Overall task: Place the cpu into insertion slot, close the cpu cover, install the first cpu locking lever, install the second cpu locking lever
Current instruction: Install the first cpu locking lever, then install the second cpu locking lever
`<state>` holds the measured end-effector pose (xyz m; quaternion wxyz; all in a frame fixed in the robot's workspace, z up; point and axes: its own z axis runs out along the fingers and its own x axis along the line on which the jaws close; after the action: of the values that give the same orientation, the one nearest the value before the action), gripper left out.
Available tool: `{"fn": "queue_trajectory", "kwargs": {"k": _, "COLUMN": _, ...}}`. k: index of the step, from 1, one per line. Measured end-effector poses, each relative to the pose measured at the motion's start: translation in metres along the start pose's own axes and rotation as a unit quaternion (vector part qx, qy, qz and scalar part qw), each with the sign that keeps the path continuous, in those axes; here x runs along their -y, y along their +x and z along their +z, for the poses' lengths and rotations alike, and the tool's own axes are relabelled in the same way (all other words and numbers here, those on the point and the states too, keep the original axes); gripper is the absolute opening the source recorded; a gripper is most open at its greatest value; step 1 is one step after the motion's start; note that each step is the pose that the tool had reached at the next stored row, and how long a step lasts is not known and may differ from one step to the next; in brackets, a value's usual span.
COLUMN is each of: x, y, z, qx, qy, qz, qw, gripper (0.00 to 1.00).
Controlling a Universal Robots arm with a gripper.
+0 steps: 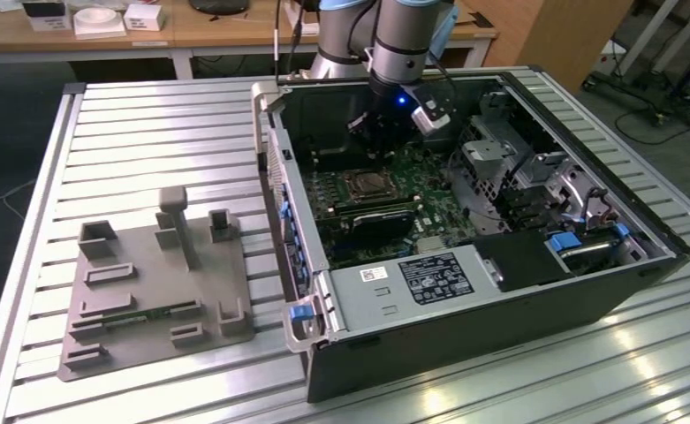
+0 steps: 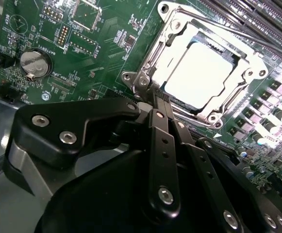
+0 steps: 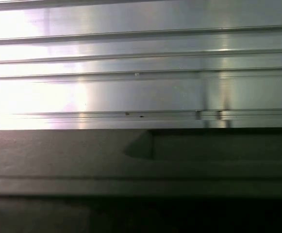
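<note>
Exterior view sits high up, angled down over the slatted table point(image 1: 144, 132) and open computer case point(image 1: 463, 336). Second wrist view peers past the gripper point(image 2: 154, 96), super close on the cpu point(image 2: 206, 73), which the exterior view shares. First wrist view faces aluminium slats point(image 3: 141, 73) point-blank.

Computer case point(image 1: 439, 349) sits on the slatted table point(image 1: 156, 132), towards the exterior view's right. Fixture tray point(image 1: 144, 296) lies on the table at the exterior view's left. In the case: motherboard point(image 1: 429, 177), power supply point(image 1: 421, 278) at the near end. cpu point(image 2: 204, 77) lies in its socket, cpu cover point(image 2: 177, 46) around it, gripper point(image 2: 153, 97) just beside the socket corner.

Probably a lab (slatted aluminium workbench point(image 1: 144, 132)).
</note>
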<state>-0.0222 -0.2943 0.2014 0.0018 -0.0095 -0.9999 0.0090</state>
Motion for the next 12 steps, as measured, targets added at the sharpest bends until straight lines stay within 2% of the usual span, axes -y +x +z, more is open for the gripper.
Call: {"fn": "queue_trajectory", "kwargs": {"k": 12, "x": 0.0, "y": 0.0, "z": 0.0, "qx": 0.0, "qy": -0.0003, "qz": 0.0, "qw": 1.0, "gripper": 0.1}}
